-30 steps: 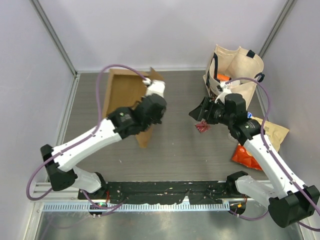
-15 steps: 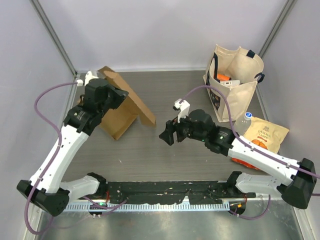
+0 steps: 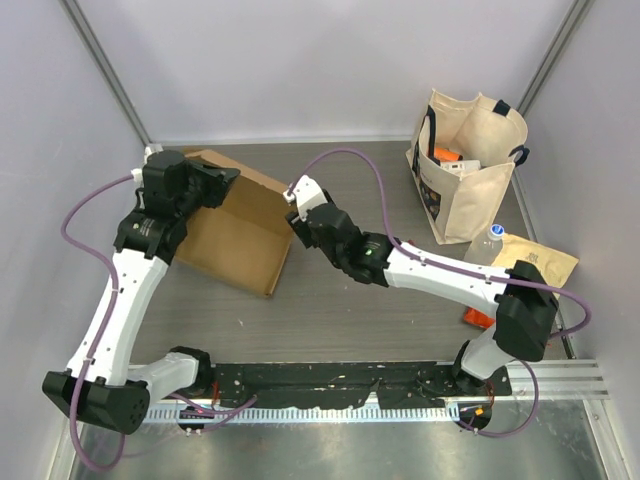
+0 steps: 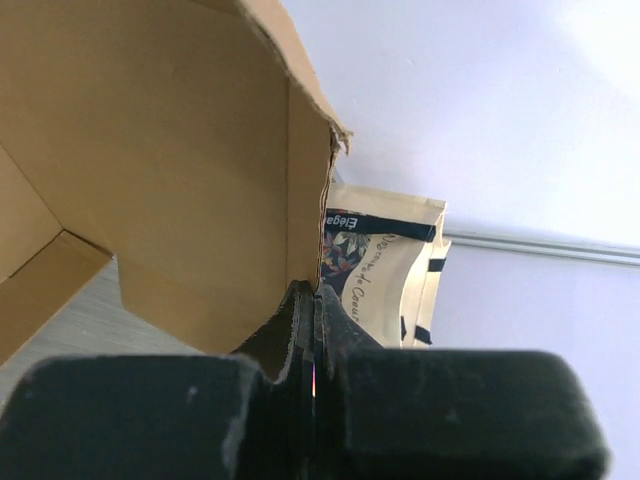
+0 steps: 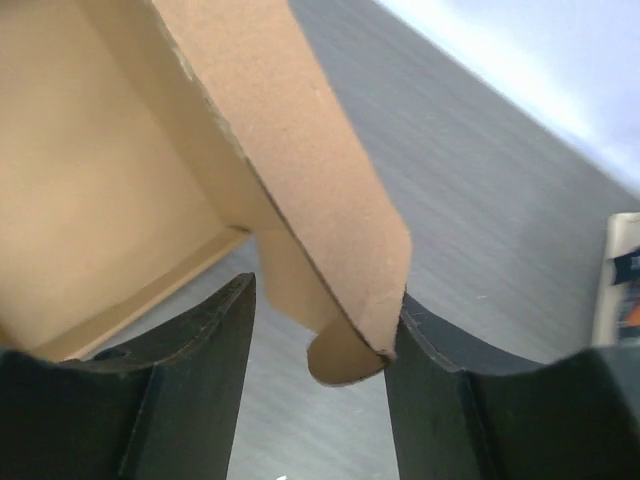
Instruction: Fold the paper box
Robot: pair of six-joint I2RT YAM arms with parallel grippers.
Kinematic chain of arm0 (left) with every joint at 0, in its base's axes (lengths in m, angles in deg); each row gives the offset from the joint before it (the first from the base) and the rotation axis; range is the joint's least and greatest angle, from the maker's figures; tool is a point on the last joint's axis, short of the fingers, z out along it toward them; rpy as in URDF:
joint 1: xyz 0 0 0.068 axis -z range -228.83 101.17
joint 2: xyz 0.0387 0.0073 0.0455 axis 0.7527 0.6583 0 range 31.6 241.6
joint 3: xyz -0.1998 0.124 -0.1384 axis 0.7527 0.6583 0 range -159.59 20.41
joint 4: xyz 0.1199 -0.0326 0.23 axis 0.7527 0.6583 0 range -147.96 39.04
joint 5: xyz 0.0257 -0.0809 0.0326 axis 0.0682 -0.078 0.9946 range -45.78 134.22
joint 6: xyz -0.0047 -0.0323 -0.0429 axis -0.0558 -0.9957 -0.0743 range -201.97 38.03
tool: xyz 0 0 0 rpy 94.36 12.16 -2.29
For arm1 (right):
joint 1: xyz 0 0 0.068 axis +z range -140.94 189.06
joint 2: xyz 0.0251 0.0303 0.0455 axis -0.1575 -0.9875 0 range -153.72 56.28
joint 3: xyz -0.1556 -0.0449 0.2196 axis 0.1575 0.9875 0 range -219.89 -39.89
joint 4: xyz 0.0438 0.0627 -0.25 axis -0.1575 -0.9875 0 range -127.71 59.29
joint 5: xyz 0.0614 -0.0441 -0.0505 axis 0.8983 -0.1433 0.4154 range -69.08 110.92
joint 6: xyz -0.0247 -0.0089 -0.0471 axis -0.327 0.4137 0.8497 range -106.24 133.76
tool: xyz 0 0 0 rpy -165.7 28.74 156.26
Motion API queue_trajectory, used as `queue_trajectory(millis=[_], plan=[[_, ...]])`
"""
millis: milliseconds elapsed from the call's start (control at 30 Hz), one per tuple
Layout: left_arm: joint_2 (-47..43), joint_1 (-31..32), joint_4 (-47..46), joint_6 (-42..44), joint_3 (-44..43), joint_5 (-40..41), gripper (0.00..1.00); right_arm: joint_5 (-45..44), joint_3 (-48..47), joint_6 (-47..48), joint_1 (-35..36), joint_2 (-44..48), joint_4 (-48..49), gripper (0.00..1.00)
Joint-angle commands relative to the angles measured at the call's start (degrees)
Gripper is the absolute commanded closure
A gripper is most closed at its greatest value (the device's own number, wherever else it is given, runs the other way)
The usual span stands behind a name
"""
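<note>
Black rail (image 3: 330,375) carries both arm bases at the near edge of the grey table (image 3: 340,300). Just past it on the right lies an orange bag (image 3: 478,318), with a tan pouch (image 3: 545,262) and a bottle (image 3: 488,238) a little farther on. On the left half, at mid-depth, the box (image 3: 235,235) sits as a shallow open carton with its inside facing up. It spans the space between the two grippers. The right gripper (image 5: 325,300) straddles the corner of its right-hand flap, jaws apart. The flap touches one finger and stands clear of the other. The left gripper (image 4: 312,298) is clenched on the edge of the far-left flap. Farthest back on the right, a cream tote (image 3: 470,165) stands upright.
</note>
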Motion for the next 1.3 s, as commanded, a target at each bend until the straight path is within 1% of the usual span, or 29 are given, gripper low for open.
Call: queue_trajectory(millis=[0,133,233,267,367,433,467,600,633,700,733,767,800,833,867,900,933,967,1000,1033,1067,1133,1167,1200,1233,1267], plan=[[-0.6,-2.5,-5.8,-3.1,1.6,-7.1,1.0,-10.4,-3.9,10.8,-0.3,0.3,4.2,0.46],[-1.3,-3.8,-8.2,-6.3,5.8,-8.8,1.0,-9.6,-2.1,10.2,-0.7,4.5,3.2,0.46],[-2.0,-4.5,-11.8,-8.3,8.2,-10.0,1.0,-7.9,1.1,8.5,-2.5,7.7,4.9,0.4],[-1.7,-4.5,-11.9,-8.6,8.2,-10.5,1.0,-5.9,1.7,8.6,-3.0,7.9,5.6,0.38],[-1.6,-4.6,-11.9,-9.2,8.3,-11.1,1.0,-7.1,0.6,10.3,-4.5,6.3,6.1,0.38],[-1.9,-4.6,-12.6,-9.5,8.6,-11.3,1.0,-4.4,-1.2,11.1,-5.7,5.2,5.5,0.39],[-2.0,-4.6,-12.6,-9.9,8.7,-11.3,1.0,-1.2,-1.3,11.5,-6.3,5.1,5.8,0.41],[-2.9,-4.7,-13.9,-11.2,10.4,-11.1,1.0,7.1,-0.3,11.7,-8.0,5.1,10.7,0.46],[-2.8,-4.6,-14.1,-11.1,10.5,-11.4,1.0,7.7,-0.1,12.7,-8.3,4.7,11.4,0.53],[-2.7,-4.7,-14.0,-10.6,11.1,-12.7,1.0,9.1,-0.7,14.0,-9.0,4.3,11.6,0.62],[-2.8,-4.8,-14.5,-10.2,11.4,-13.1,1.0,10.3,-0.6,14.8,-9.6,4.3,11.6,0.72],[-2.9,-4.9,-14.9,-9.6,12.0,-13.6,0.95,12.3,-1.0,14.6,-10.5,4.3,11.1,0.76],[-3.2,-5.3,-15.3,-7.7,13.0,-14.2,0.79,16.8,-1.5,14.2,-13.4,4.2,10.1,0.83],[-4.0,-6.1,-15.5,-6.2,13.5,-14.3,0.61,20.5,-2.4,13.6,-15.0,4.0,8.4,0.92],[-4.5,-6.4,-14.9,-4.3,13.6,-14.2,0.32,24.1,-4.6,13.3,-17.0,3.2,4.2,0.96],[-5.1,-6.9,-14.4,-1.1,14.0,-14.0,0.2,27.1,-5.8,14.1,-19.7,2.8,1.5,0.99],[-6.9,-7.8,-12.9,4.8,14.1,-13.4,0.12,32.7,-6.8,15.2,-20.7,2.3,-0.7,0.99],[-7.9,-8.0,-12.5,8.6,14.2,-12.9,0.06,34.5,-8.4,18.7,-21.3,2.0,-4.7,0.99],[-9.2,-8.3,-12.4,11.8,15.2,-12.5,0.06,36.6,-9.5,20.4,-21.8,1.3,-6.9,0.99],[-12.3,-8.5,-11.3,18.0,15.7,-9.8,0.06,39.3,-10.4,21.9,-23.1,0.8,-8.8,0.99],[-14.1,-8.5,-11.5,20.9,16.7,-8.1,0.09,41.7,-11.9,23.0,-23.9,0.6,-12.6,0.99],[-17.3,-8.6,-14.6,27.4,20.5,-5.3,0.16,45.1,-12.7,25.4,-26.2,-0.1,-15.0,0.99],[-18.8,-8.6,-15.5,31.8,21.6,-1.7,0.27,49.2,-13.0,26.0,-28.6,-0.1,-16.8,0.99],[-18.9,-8.5,-17.5,33.7,23.5,-0.2,0.31,51.2,-12.7,26.7,-29.7,-0.1,-17.1,0.98],[-18.5,-8.5,-18.7,35.0,24.5,1.4,0.31,53.6,-12.5,27.0,-30.7,0.2,-17.1,0.99],[-16.0,-8.6,-20.0,37.3,25.1,1.5,0.3,57.0,-11.9,27.4,-32.5,0.3,-17.0,0.99]])
